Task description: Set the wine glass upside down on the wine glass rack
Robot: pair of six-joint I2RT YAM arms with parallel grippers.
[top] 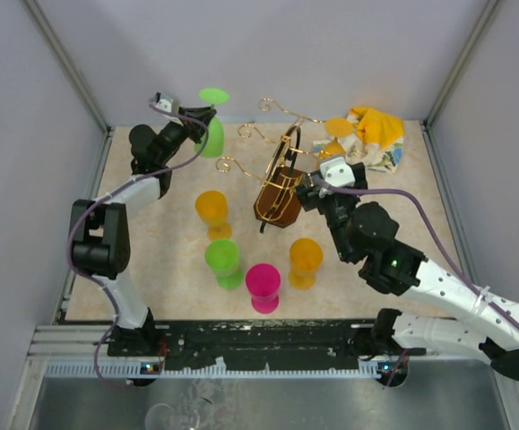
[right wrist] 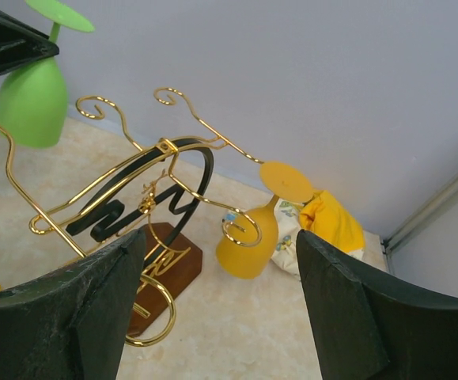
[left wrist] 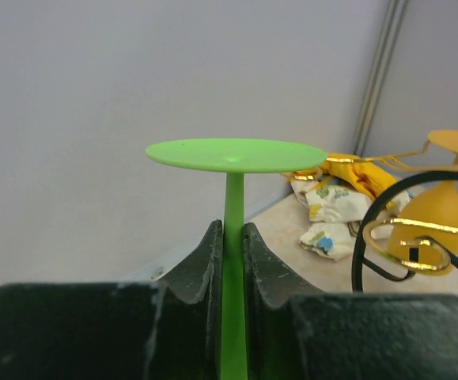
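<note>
A green wine glass (top: 211, 133) hangs upside down at the back left, its round foot (left wrist: 236, 154) on top. My left gripper (top: 194, 120) is shut on its thin stem (left wrist: 233, 202), to the left of the wine glass rack (top: 281, 175). The rack's gold curled arms (right wrist: 126, 186) and dark oval frame stand on a brown base. A yellow glass (right wrist: 248, 241) hangs tilted, bowl down, on a right-hand arm of the rack. My right gripper (top: 311, 186) is open just right of the rack, nothing between its fingers (right wrist: 102, 301).
Several glasses stand upright on the table in front of the rack: orange (top: 211, 210), green (top: 223, 262), pink (top: 263, 285) and orange (top: 305, 260). A crumpled yellow and white cloth (top: 376, 134) lies at the back right. Grey walls close in on the back and both sides.
</note>
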